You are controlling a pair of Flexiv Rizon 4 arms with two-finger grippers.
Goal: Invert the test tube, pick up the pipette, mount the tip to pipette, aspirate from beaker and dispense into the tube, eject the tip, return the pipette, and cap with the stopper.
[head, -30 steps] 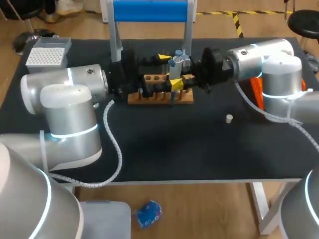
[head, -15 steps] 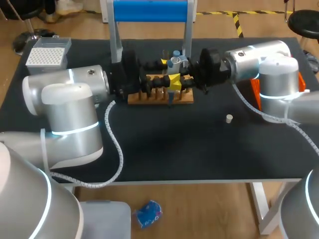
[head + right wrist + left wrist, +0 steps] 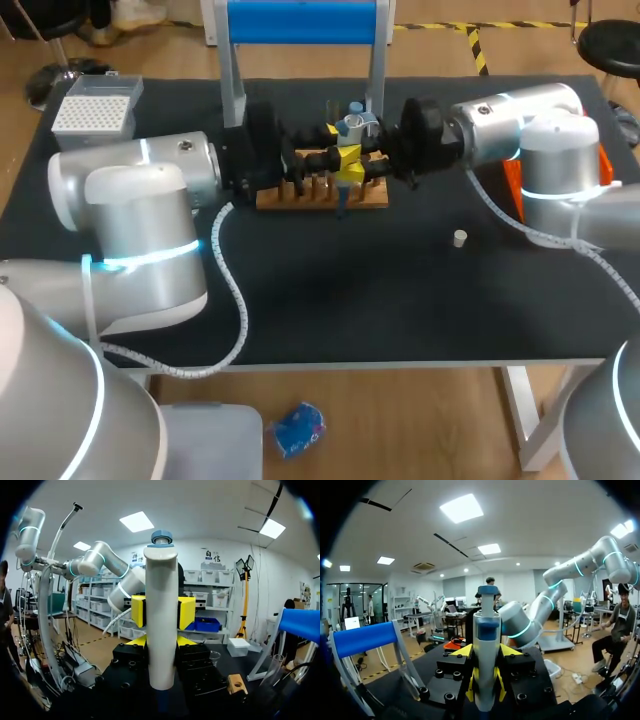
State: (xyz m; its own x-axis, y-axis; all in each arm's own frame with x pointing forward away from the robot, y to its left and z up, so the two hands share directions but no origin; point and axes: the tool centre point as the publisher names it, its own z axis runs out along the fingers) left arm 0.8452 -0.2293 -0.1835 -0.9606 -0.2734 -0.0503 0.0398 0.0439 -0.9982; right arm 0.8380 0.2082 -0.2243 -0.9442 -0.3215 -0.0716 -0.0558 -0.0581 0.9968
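My left gripper (image 3: 485,691) and right gripper (image 3: 161,641) both clamped on the upright pipette (image 3: 486,645), facing each other, over the wooden rack (image 3: 320,197)

This is looking like a robotics laboratory: a black counter (image 3: 400,300) is carrying a pipette tip box (image 3: 95,105), a wooden tube rack (image 3: 320,195) and a small stopper (image 3: 459,238), while the silver left arm (image 3: 130,200) and right arm (image 3: 540,130) are holding a pipette (image 3: 486,655) upright between them.
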